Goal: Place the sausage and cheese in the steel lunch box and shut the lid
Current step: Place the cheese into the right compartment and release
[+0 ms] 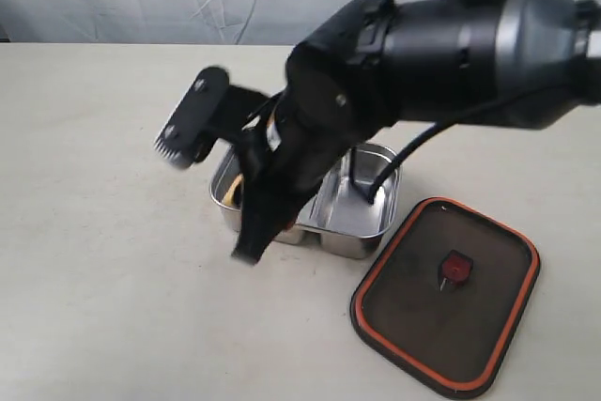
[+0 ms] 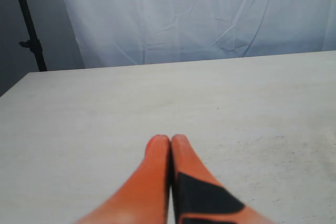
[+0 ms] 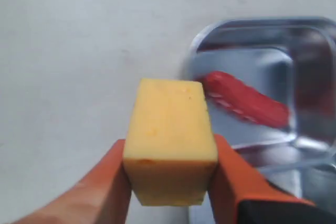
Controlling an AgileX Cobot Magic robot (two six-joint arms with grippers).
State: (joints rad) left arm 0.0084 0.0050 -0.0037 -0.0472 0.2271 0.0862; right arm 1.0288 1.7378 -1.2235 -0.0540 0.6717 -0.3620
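Nearest the exterior camera, flat just beside the shiny two-compartment steel lunch box (image 1: 362,223): dark smoky translucent orange-rimmed plastic lid (image 1: 413,326). Inside one compartment, lying slantwise, glossy red ridged toy sausage (image 3: 244,103). Pinched by its sides between the orange fingers of the right gripper (image 3: 170,153), at the lunch box's rounded corner: yellow-orange cheese wedge (image 3: 170,129), long axis pointing away from the wrist. Pressed shut on nothing, the left gripper (image 2: 171,145), over bare pale table (image 2: 105,108), open beyond the lunch box to a white backdrop (image 2: 184,14).
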